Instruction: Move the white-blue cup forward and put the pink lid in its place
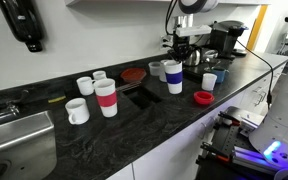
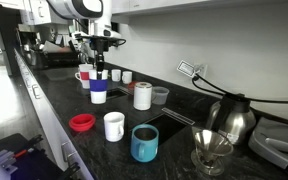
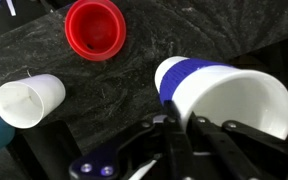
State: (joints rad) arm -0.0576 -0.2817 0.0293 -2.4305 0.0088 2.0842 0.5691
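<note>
The white-blue cup (image 1: 174,80) is held just above the dark counter beside a recessed hole; it also shows in an exterior view (image 2: 98,92). My gripper (image 1: 175,62) holds it from above, also seen in an exterior view (image 2: 98,72). In the wrist view the fingers (image 3: 179,125) are closed over the rim of the white-blue cup (image 3: 209,85), one inside and one outside. The pink lid (image 1: 203,97) lies on the counter nearer the front edge, apart from the cup; it shows in an exterior view (image 2: 81,122) and in the wrist view (image 3: 94,28).
A red-banded cup (image 1: 106,98), white mugs (image 1: 77,111), a dark-red disc (image 1: 134,74) and a small clear cup (image 1: 210,81) stand around. A teal cup (image 2: 144,143), a kettle (image 2: 234,120) and a glass funnel (image 2: 211,150) stand at one end. A metal sink (image 1: 14,140) is at the other end.
</note>
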